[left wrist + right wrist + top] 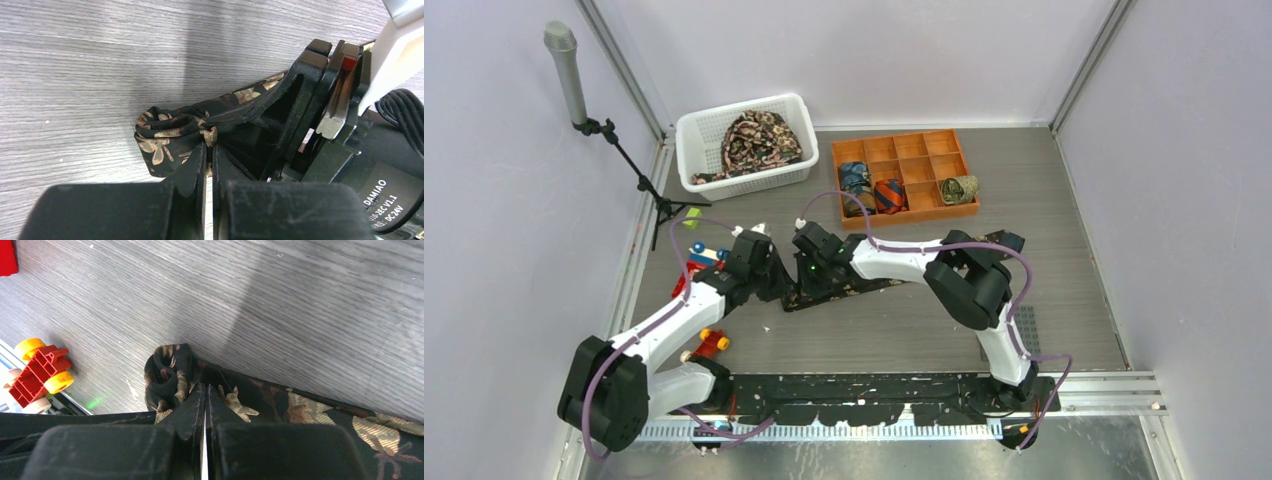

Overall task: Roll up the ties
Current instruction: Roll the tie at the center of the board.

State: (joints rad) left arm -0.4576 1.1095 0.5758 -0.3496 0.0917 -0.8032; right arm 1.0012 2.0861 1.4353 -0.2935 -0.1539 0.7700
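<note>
A black tie [871,287] with tan flowers lay flat on the table, on the near side of the orange tray [944,143], toward the robot. One end of it was curled into a small, loose roll [165,137]. The left gripper [209,145] was closed tight on the cloth right at the roll, I think to keep the roll from popping open. The right gripper [205,387] was closed too, and it pinched the tie just beside the same roll, as if to help turn it along. Both grippers sat very close together, so the roll was tucked between them. Most of the tie was not rolled yet, so the job looked only just begun. Inside the tray sat four rolled ties [889,195], each in its own little box, so that is likely where this one should go. Left of the tray stood a white basket [689,140] with loose ties [759,140] waiting in it.
</note>
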